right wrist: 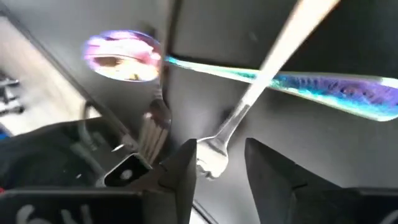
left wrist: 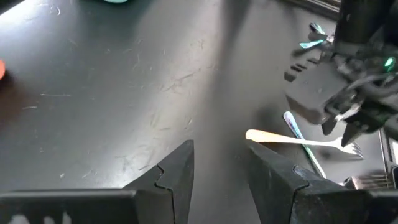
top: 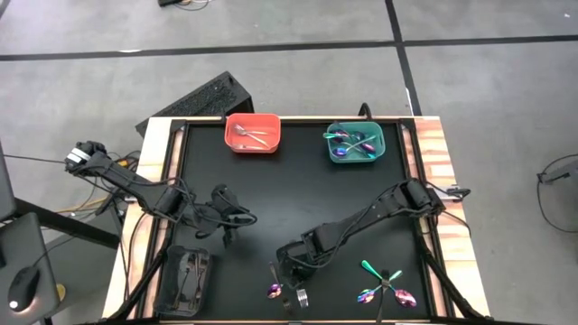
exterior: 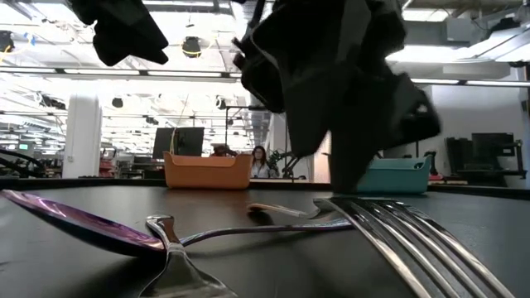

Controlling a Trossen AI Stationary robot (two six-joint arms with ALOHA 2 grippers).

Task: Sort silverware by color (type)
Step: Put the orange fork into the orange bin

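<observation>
Right tool (right wrist: 214, 171) lowered at the near desk (top: 298, 203) edge, fingers parted; left tool (left wrist: 219, 177) hovering, fingers apart.

**Silverware spread over several spots**

At 12 o'clock two plain silver pieces (top: 251, 135) lie together; at 1 o'clock several iridescent pieces (top: 352, 144) overlap. At 6 o'clock an iridescent spoon (right wrist: 124, 57) lies crossed by a silver fork (right wrist: 249, 102), beside another fork (top: 302, 295). At 5 o'clock teal and rainbow pieces (top: 386, 284) cross.
</observation>
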